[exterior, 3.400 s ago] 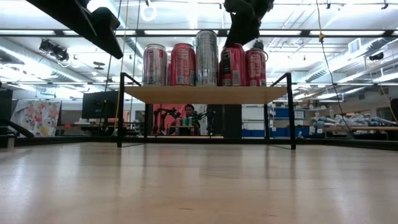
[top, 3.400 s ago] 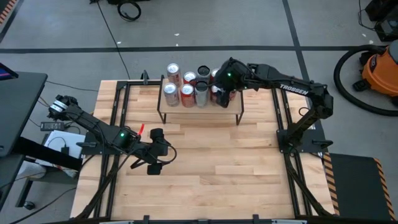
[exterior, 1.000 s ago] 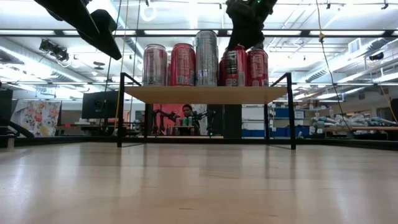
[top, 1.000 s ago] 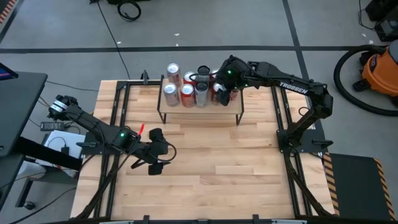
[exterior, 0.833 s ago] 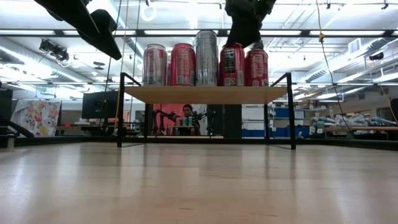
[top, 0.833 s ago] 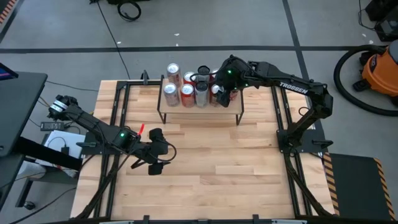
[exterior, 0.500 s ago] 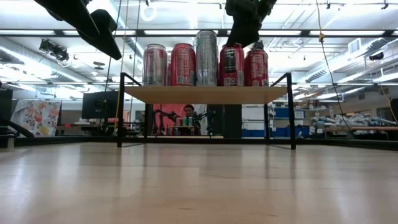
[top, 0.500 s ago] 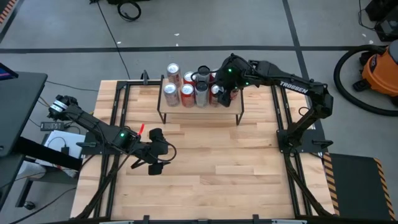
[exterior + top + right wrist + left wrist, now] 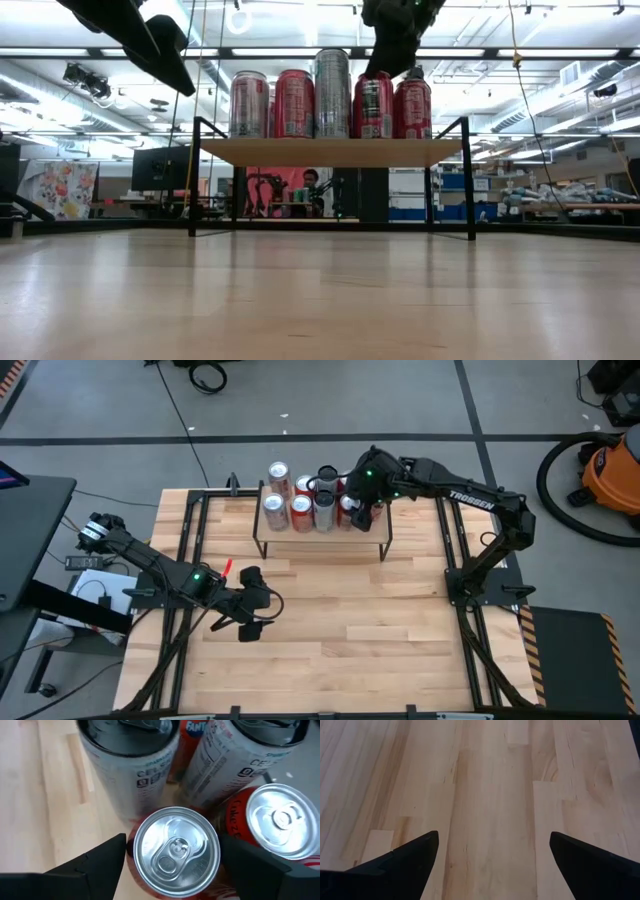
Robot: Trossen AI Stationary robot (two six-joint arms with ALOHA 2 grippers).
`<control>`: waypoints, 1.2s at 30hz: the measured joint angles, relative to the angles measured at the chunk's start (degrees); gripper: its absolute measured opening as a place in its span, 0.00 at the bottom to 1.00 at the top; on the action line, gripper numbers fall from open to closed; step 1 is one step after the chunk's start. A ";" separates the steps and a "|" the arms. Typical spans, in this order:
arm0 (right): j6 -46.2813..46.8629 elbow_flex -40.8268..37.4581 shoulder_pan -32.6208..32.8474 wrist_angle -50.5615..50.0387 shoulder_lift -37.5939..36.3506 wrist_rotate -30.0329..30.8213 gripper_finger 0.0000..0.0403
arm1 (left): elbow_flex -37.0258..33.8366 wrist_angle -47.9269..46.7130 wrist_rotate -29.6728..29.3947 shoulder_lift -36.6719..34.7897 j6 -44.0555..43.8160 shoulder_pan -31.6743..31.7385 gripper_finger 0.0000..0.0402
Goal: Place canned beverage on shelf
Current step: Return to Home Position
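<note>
Compared with a few seconds ago, the red can (image 9: 372,104) is now stood up straight on the shelf (image 9: 330,152), and the right gripper (image 9: 392,45) is moved only a little above it. The table (image 9: 340,630) is seen bare at the front. The shelf is placed at the far side of the table, and other cans (image 9: 272,508) are lined up on it. The red can is found near the shelf's right end, between a tall silver can (image 9: 332,93) and a second red can (image 9: 412,108). The right gripper is held open above the red can, with one finger to each side of the can's top, and the can is not squeezed. The left gripper (image 9: 255,603) is held wide open over the bare table, well apart from the shelf.
</note>
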 joint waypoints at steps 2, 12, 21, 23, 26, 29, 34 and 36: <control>-0.36 -0.04 0.19 0.43 -0.13 1.73 0.82 | 0.00 0.03 0.03 0.00 0.30 0.00 0.98; 0.07 -0.04 0.47 2.71 -2.77 2.77 0.87 | 0.59 2.51 -5.97 -3.19 5.35 -0.06 0.98; 1.81 -4.89 6.04 10.73 -12.31 8.53 0.87 | -2.81 12.10 -14.98 -6.76 11.95 -2.17 0.98; 1.99 -8.88 8.29 14.51 -15.04 9.92 0.87 | -4.94 13.58 -15.32 -8.57 12.07 -2.20 0.98; 2.86 -15.81 11.46 20.28 -18.99 12.67 0.87 | -7.00 15.64 -16.66 -11.39 12.09 -1.72 0.98; 3.96 -23.04 14.89 26.54 -23.18 14.97 0.87 | -8.40 16.13 -17.49 -14.61 12.16 -1.61 0.98; 6.10 -34.38 21.51 37.84 -28.96 20.72 0.86 | -11.43 16.93 -19.38 -20.00 12.16 -1.65 0.98; 6.39 -38.36 24.67 41.76 -31.13 23.78 0.86 | -13.97 18.55 -19.92 -21.70 11.56 -1.72 0.98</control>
